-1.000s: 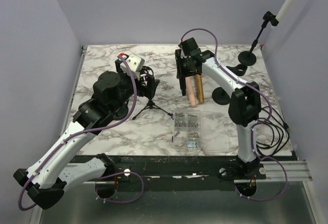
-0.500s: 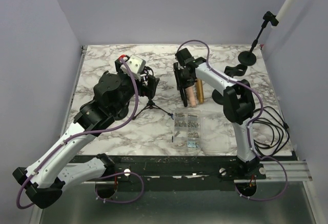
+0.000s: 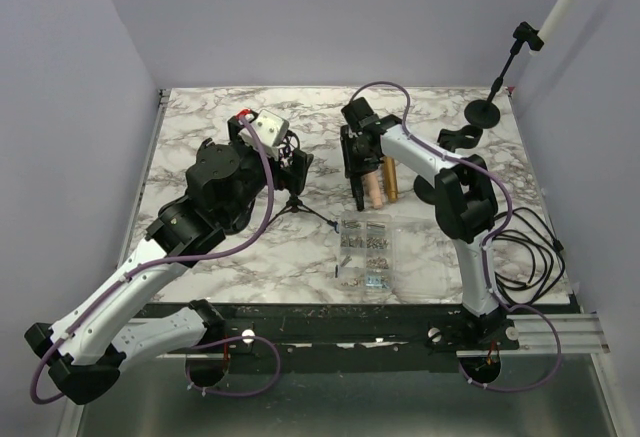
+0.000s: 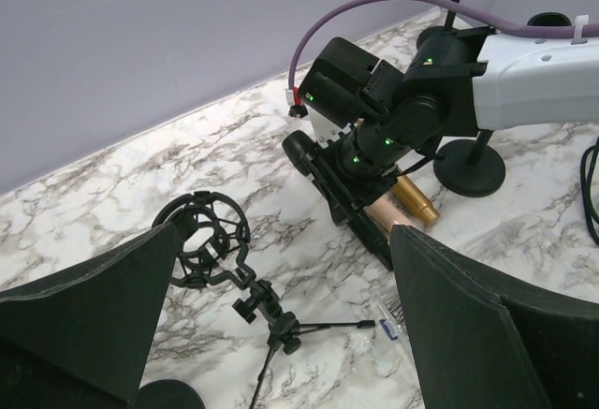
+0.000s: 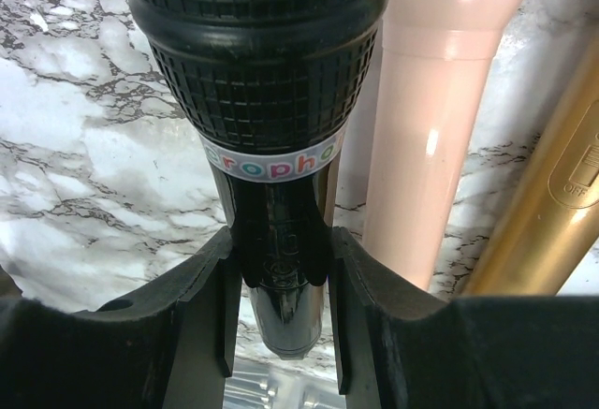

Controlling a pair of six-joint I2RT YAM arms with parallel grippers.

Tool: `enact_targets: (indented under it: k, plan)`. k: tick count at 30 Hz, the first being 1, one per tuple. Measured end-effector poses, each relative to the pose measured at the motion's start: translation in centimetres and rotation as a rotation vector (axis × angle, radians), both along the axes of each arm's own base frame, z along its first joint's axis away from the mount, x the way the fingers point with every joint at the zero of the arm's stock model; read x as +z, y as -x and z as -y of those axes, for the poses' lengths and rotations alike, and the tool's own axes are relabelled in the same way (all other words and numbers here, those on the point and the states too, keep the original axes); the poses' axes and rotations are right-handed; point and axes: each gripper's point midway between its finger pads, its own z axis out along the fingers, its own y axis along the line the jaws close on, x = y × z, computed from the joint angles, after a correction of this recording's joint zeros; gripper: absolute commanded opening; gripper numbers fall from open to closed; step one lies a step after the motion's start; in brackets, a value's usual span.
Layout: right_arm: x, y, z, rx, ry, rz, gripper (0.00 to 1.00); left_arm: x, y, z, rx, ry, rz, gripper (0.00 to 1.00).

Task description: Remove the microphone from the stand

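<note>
Since a sec ago the R claw (image 3: 356, 172) had swung left and down, elbow folding in, so the black mic (image 5: 257, 53) sat low beside the pink mic (image 5: 440, 100) and gold mic (image 5: 547, 194). L arm had barely shifted.

R claw was partly closed, its pads clamped on the black mic's thin handle just below the labelled band. That low grip prob. let the head be laid in line w/ the other two. Whether it already rested on the marble I couldn't tell.

The black mic was clear of the stand (image 4: 225, 250): the ring mount was empty, the tripod upright near table centre, apart from R claw. L claw (image 4: 285, 241) hung wide open over the stand, holding nothing. I judged it to be on standby.

Room: the pink mic lay right against or just beside the black mic, so release looked safer straight up than sideways. A parts box (image 3: 365, 252) lay just on the near side of the mics, and a disc base (image 3: 432, 189) sat to the right. Open marble btwn mics and stand was the free way out. Table (image 3: 270, 257) edges were well off.
</note>
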Motion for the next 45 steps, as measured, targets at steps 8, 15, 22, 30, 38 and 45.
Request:
enact_targets:
  k: [8,15,22,30,38,45]
  plan:
    - [-0.7,-0.3,0.5,-0.034,0.025,0.003,0.31,-0.4,-0.1,0.4,-0.003,-0.014,-0.008,0.98]
    - [-1.5,-0.3,0.7,-0.042,0.042,-0.006,0.46,-0.7,-0.3,0.6,-0.008,-0.029,-0.009,0.98]
    - [-1.9,-0.4,0.8,-0.045,0.045,-0.002,0.61,-1.0,-0.3,0.8,-0.013,-0.046,-0.008,0.98]
    - [-2.0,-0.3,0.8,-0.043,0.048,-0.003,0.63,-1.1,-0.4,1.0,-0.017,-0.054,-0.007,0.98]
    - [2.9,-1.0,0.3,-0.032,-0.010,0.086,0.79,-1.1,-0.3,1.0,-0.019,-0.055,-0.007,0.98]
    - [17.4,-3.3,0.5,-0.047,-0.119,0.415,0.94,-1.1,-0.3,1.0,-0.018,-0.057,-0.006,0.98]
